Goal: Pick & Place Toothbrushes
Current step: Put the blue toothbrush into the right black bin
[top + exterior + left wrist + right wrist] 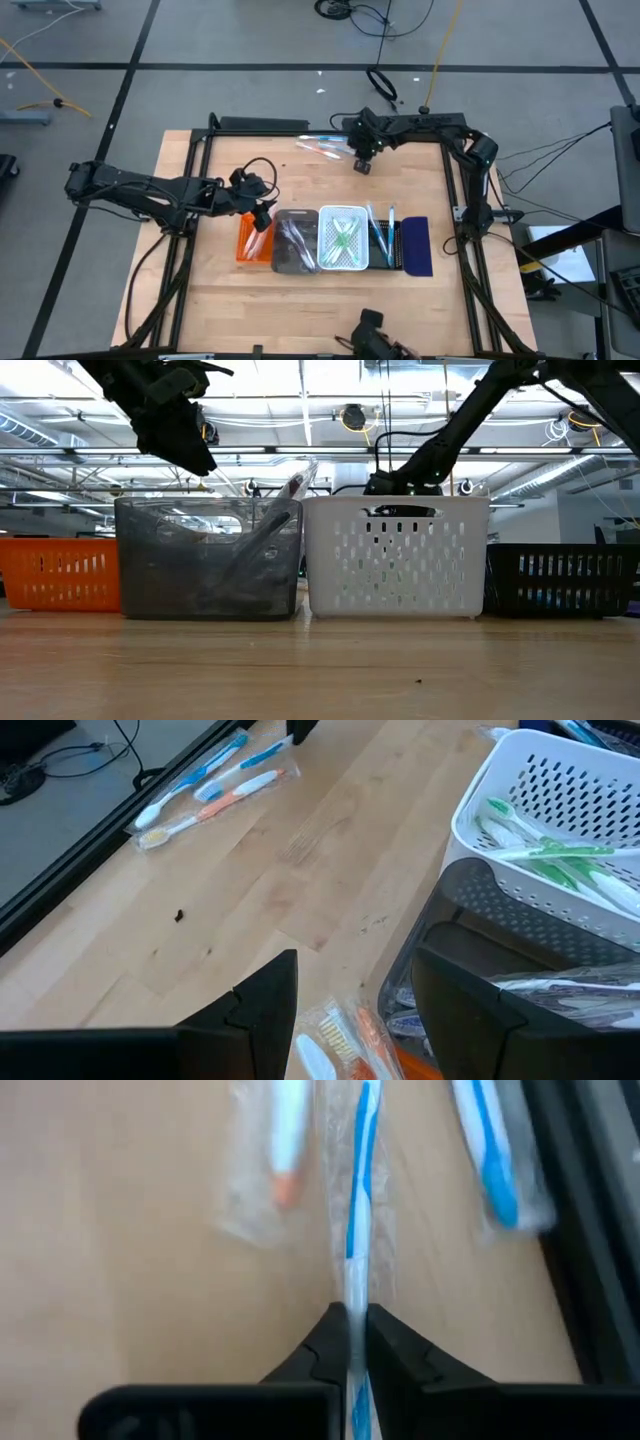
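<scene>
Already several toothbrushes lie sorted in the row of trays (343, 262), but a few wrapped ones remain on the desk (200, 290) near its far edge. The right pincer (357, 1342) is pinching a blue-and-white toothbrush (361, 1170) there; the left pincer (350, 1010) hangs spread over the orange tray (246, 248).

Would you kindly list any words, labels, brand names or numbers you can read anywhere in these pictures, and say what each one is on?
None can be read.
The clear-wrapped blue-and-white toothbrush in the shut right gripper shows no legible print.
The white slotted plastic tray, grey tray, orange tray and black tray show no labels.
</scene>
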